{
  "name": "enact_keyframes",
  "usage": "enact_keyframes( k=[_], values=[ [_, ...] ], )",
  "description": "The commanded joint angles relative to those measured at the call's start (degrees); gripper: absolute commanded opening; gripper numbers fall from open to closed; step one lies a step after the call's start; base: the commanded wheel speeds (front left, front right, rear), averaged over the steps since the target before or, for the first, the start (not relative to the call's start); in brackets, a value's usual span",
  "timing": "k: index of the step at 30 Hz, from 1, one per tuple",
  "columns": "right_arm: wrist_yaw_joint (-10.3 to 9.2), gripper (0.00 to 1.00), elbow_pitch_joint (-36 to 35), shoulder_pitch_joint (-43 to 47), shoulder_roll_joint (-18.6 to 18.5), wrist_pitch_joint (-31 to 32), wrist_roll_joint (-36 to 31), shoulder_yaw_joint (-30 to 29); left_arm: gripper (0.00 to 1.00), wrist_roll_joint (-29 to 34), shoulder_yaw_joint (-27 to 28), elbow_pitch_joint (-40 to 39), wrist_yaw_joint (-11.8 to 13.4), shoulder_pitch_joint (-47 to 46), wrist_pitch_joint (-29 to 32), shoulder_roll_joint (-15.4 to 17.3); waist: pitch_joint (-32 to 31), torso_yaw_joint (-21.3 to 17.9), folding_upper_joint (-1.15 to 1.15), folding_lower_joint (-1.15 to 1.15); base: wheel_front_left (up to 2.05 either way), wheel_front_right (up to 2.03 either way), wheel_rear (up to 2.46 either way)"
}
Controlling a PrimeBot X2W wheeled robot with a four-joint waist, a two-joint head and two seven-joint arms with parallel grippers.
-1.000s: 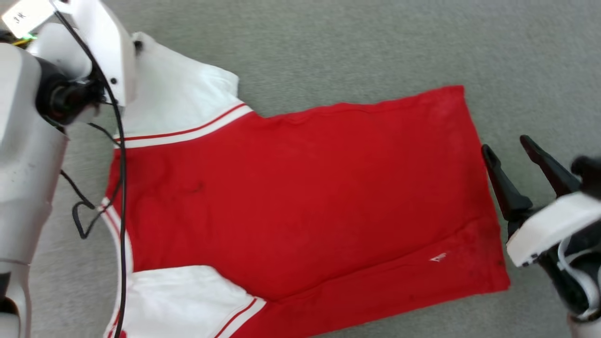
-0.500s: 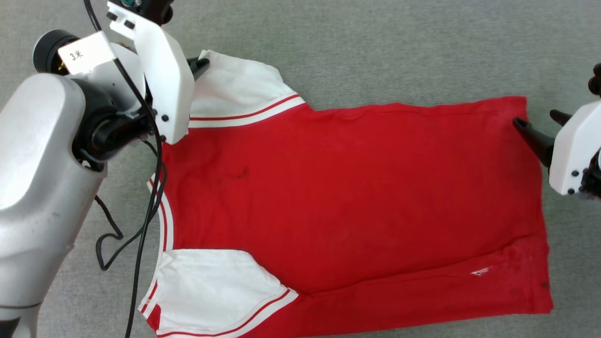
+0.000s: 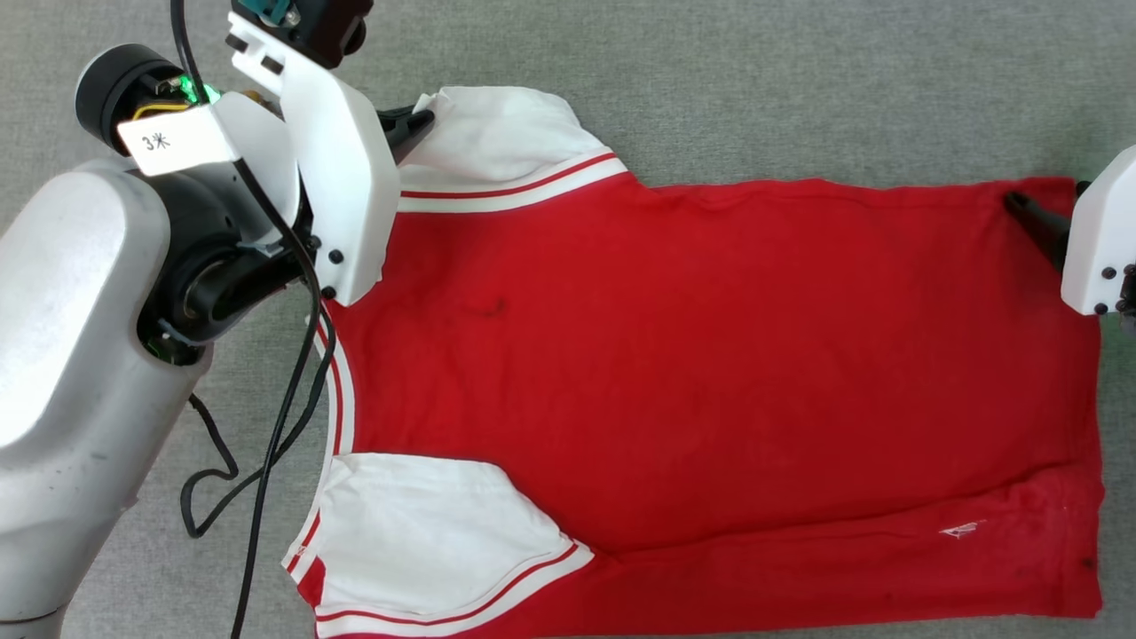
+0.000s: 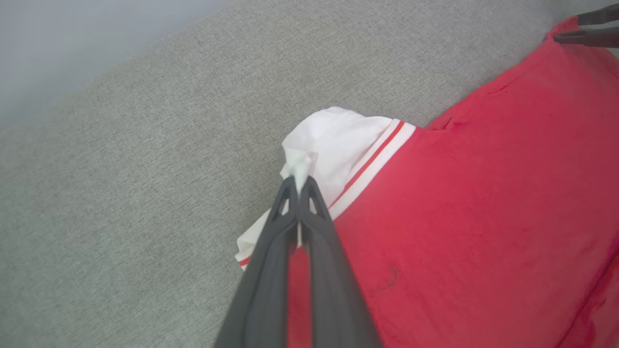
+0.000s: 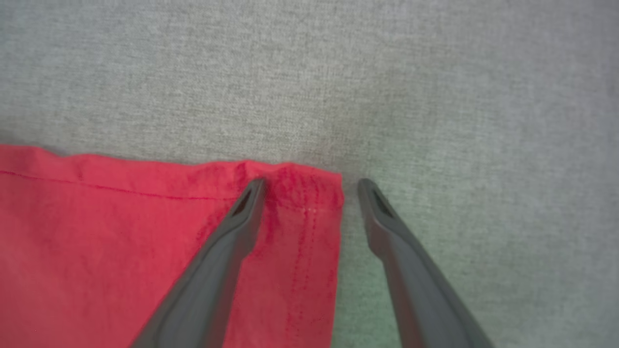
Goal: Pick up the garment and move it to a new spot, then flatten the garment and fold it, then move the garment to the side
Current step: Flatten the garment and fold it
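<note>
Our right pincer (image 5: 312,183) has just reached the garment (image 3: 710,355), flat on what's probably a counter (image 3: 799,89), gaping round its hem corner (image 5: 300,203), left pincer (image 4: 298,186) clenching the sleeve (image 4: 338,140), so we reckon folding's next.

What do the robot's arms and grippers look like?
The left arm has a rounded silver-grey shell, a white angular bracket with dark screws, loose black cables and a white tag marked "3". The left gripper and right gripper have long, tapering dark-grey fingers; the right has a white housing.
</note>
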Motion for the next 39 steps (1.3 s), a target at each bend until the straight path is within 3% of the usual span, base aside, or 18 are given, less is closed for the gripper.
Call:
enact_keyframes(
  k=[1, 3, 4, 5, 6, 11, 21, 39],
  values=[
    [-0.03, 1.00, 1.04, 0.42, 0.63, 0.04, 0.48, 0.93, 0.00, 0.35, -0.01, -0.27, 0.25, 0.68, -0.10, -0.08, 0.23, 0.30, 0.00, 0.00, 0.00, 0.00, 0.00],
    [-0.02, 1.00, 1.72, 1.35, 0.86, -0.43, 1.18, 2.13, 0.00, 0.32, -0.02, -0.72, 0.43, 0.98, -0.28, -0.10, 0.47, 0.59, 0.00, 0.00, 0.00, 0.00, 0.00],
    [-0.01, 0.73, 2.32, 2.00, 0.95, -0.34, 1.49, 2.70, 0.00, 0.26, 0.01, -0.82, 0.57, 1.14, -0.36, -0.10, 0.56, 0.69, 0.00, 0.00, 0.00, 0.00, 0.00],
    [0.06, 0.30, 2.86, 2.67, 1.04, -0.33, 1.75, 3.23, 0.00, 0.18, 0.01, -0.89, 0.54, 1.24, -0.42, -0.15, 0.62, 0.83, 0.00, 0.00, 0.00, 0.00, 0.00],
    [0.05, 0.00, 3.39, 3.12, 0.93, -0.47, 1.90, 3.56, 0.00, 0.08, 0.10, -0.80, 0.61, 1.26, -0.56, -0.11, 0.67, 0.97, 0.00, 0.00, 0.00, 0.00, 0.00],
    [-0.04, 0.00, 4.42, 3.54, -0.44, -3.66, 2.68, 3.77, 0.00, 0.33, 0.39, 0.38, 0.68, 1.62, -2.00, -0.13, 0.08, 1.33, 0.00, 0.00, 0.00, 0.00, 0.00],
    [-0.06, 0.00, 5.33, 2.63, -1.59, -16.49, 5.50, 1.60, 0.00, -0.90, 1.58, 1.78, 1.62, 6.06, -6.02, 0.00, -5.28, 1.40, 0.00, 0.00, 0.00, 0.00, 0.00],
    [-0.05, 0.00, 3.27, 20.00, -5.25, -29.34, 16.48, 0.26, 0.00, -2.20, 1.11, -3.48, 5.47, 23.87, -13.10, 1.61, -15.80, 5.27, 0.00, 0.00, 0.00, 0.00, 0.00]
  ],
)
